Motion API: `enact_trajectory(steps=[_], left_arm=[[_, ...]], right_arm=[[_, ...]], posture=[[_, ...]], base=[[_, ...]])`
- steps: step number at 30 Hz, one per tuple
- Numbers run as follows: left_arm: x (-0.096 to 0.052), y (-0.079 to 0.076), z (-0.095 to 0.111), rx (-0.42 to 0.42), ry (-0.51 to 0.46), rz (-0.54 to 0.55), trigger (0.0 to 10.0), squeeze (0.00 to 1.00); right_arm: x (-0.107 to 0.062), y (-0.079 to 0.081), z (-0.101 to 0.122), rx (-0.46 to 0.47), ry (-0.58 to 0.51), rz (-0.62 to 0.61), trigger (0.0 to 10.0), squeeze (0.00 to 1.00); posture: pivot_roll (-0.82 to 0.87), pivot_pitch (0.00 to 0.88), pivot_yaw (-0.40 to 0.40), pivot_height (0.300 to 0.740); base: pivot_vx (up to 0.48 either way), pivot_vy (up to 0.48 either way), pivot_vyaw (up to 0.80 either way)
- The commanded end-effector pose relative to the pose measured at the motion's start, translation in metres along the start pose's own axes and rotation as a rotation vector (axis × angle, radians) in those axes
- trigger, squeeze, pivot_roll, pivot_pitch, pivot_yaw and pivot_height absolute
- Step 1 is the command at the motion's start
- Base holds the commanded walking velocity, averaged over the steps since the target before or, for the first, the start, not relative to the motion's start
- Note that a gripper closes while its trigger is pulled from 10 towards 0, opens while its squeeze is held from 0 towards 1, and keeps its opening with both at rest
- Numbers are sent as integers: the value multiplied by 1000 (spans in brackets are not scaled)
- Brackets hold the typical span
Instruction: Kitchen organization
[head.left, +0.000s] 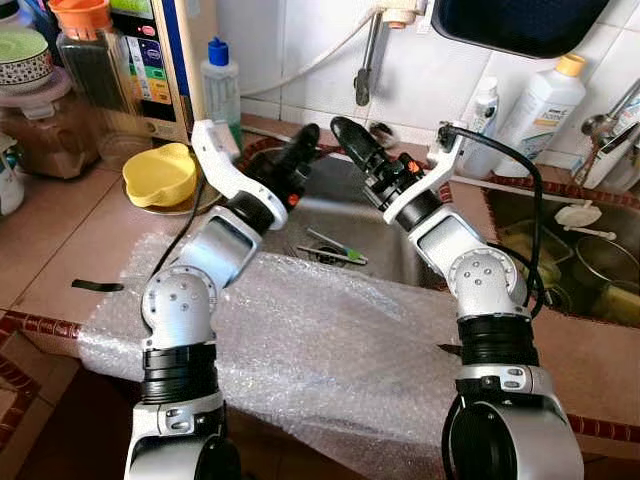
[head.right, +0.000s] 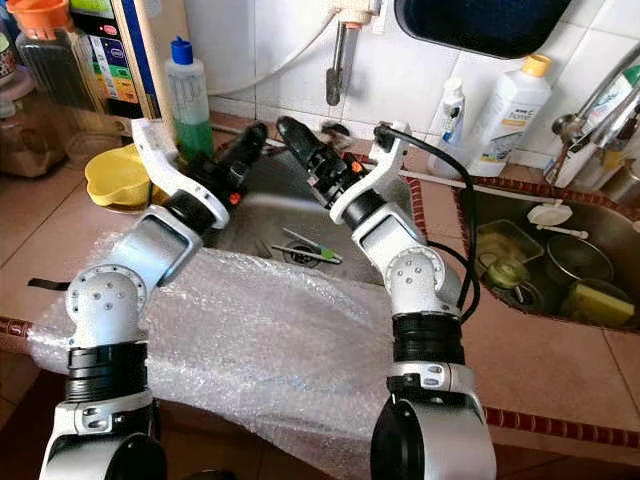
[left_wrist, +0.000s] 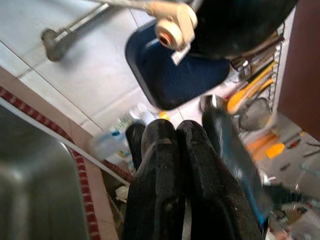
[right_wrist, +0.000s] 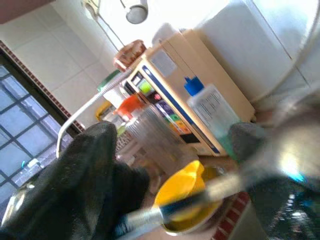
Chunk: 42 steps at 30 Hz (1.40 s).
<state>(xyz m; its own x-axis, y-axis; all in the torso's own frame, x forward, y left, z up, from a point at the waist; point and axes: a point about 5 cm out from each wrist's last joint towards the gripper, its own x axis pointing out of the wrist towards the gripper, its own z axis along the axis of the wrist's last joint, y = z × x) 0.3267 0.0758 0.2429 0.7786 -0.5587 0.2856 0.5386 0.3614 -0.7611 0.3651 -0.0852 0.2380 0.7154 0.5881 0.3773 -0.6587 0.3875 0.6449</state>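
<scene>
Left eye view: both arms are reaching over the sink (head.left: 350, 215). Left pincer (head.left: 352, 142) is gripping a thin metal utensil (right_wrist: 210, 192), lifted clear of the basin; right pincer (head.left: 300, 150), fingers open, is waiting close beside it, possibly for a handover. Another utensil (head.left: 335, 246) is lying below them by the drain.

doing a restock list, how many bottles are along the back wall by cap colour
blue cap: 1, the green dish soap bottle left of the sink
white cap: 1, the small white bottle
orange cap: 1, the large white bottle
total: 3
</scene>
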Motion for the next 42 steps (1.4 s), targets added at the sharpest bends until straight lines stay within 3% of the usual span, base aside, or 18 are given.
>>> enact_trajectory(steps=[1,29,35,36,37,39,40,42], left_arm=[[0,-6,-4,10,20,-25,0,0],[0,3,10,52,-49,47,0,0],[1,2,7,67,-27,37,0,0],[1,2,7,71,-22,32,3725,0],[1,2,7,81,-14,30,6353,0],[1,2,7,85,-11,32,6353,0],[0,4,6,121,8,39,10000,0],[-1,5,5,147,26,43,10000,0]], right_arm=[[2,0,6,-1,-26,-5,0,0],[3,-7,12,-46,-54,-55,0,0],[1,-9,14,-58,-59,-68,0,0],[1,-9,14,-59,-60,-68,0,0],[1,-9,14,-60,-61,-69,0,0],[1,-9,14,-60,-62,-69,0,0],[1,-9,14,-62,-62,-72,0,0],[2,-10,13,-64,-62,-76,0,0]], posture=[[100,33,-85,740],[92,32,-77,740],[91,30,-75,740],[91,29,-75,740],[93,29,-74,740],[95,29,-76,740],[98,29,-76,740],[100,28,-76,740]], base=[[0,0,0],[0,0,0],[0,0,0],[0,0,0],[0,0,0],[0,0,0],[0,0,0],[0,0,0]])
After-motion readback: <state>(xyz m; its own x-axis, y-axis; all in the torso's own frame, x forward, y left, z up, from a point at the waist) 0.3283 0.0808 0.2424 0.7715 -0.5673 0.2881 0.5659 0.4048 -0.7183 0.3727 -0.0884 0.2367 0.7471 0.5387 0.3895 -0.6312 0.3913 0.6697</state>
